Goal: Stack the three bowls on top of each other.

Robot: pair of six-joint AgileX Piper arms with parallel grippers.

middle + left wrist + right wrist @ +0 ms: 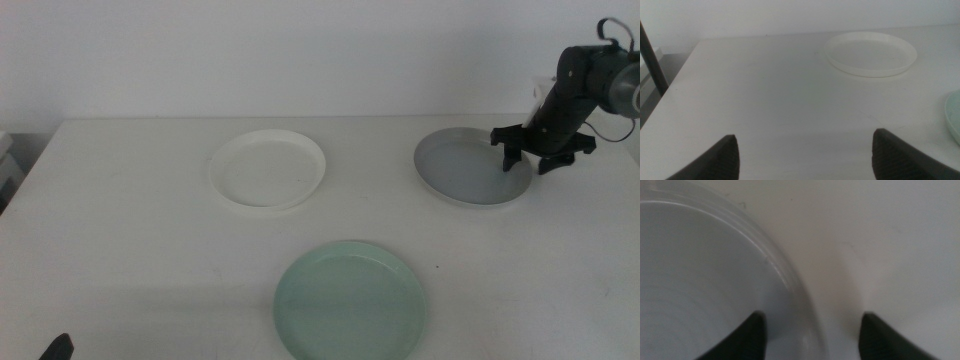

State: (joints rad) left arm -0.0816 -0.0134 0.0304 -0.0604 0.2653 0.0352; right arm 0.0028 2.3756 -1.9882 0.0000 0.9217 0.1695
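Observation:
The white bowl (268, 168) lies at the table's middle back and also shows in the left wrist view as the white bowl (870, 53). A mint green bowl (350, 300) sits near the front edge; its rim, the green bowl (954, 120), peeks into the left wrist view. At the back right lies the grey bowl (472, 166). My right gripper (528, 162) stands open astride the grey bowl's right rim (790, 285), one jaw inside the bowl and one outside. The left gripper (805, 155) waits open at the front left, off to the side of the bowls.
The white table (130, 230) stretches bare between the bowls. Its left edge (675, 85) drops off beside a dark post (652, 60). A white wall runs behind the table.

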